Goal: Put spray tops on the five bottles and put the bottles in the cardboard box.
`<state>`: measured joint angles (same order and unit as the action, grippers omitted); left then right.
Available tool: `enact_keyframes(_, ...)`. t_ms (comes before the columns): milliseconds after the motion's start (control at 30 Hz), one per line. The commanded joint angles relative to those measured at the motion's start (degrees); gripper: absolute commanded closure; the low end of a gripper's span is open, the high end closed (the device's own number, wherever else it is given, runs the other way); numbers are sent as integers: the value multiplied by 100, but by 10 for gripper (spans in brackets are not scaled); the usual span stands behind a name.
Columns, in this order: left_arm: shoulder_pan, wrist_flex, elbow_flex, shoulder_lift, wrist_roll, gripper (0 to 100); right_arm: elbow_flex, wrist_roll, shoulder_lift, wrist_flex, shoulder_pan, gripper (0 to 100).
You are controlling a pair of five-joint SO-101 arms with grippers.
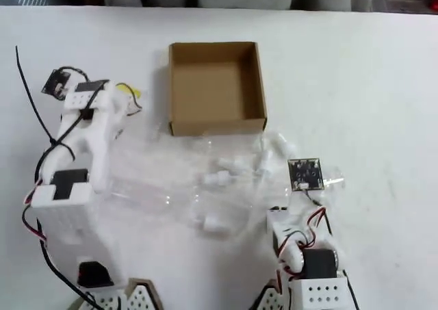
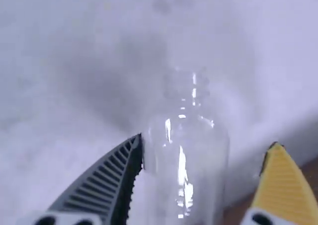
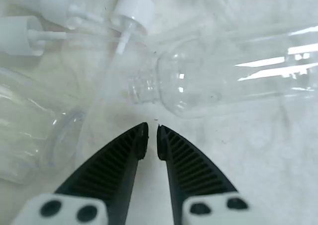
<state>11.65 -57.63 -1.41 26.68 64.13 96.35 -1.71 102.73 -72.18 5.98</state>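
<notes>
**White table: loose bottles & tops in front of box**

White tabletop (image 1: 383, 84) w/ an open brown cardboard box (image 1: 215, 87) at centre-back. Just in front of it, clear plastic bottles (image 1: 147, 190) lie on their sides, w/ white plastic spray tops (image 1: 217, 180) scattered among them, none fitted.

L gripper (image 2: 206, 140): grey & yellow fingers spread wide either side of a side-lying clear bottle (image 2: 186, 160). Grey finger is right against it, yellow one stands apart, so released, not clenched.

R gripper (image 3: 149, 135): black fingers pinched almost together, nothing between. Tips sit near the neck of a side-lying clear bottle (image 3: 223, 76), more white tops beyond.
</notes>
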Motion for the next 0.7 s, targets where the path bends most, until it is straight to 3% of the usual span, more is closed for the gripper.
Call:
enact_keyframes(0,84,-211,686,277,18,627,53,-62,31,-22,-66,981)
enact_keyframes(433,268,-721,1732,1077,0,647,53,-62,31,-22,-66,982)
enact_keyframes(533,268,-782,1811,1165,-9,765,53,-62,31,-22,-66,982)
enact_keyframes(667,286,-774,1811,1147,-26,993,53,-62,31,-22,-66,982)
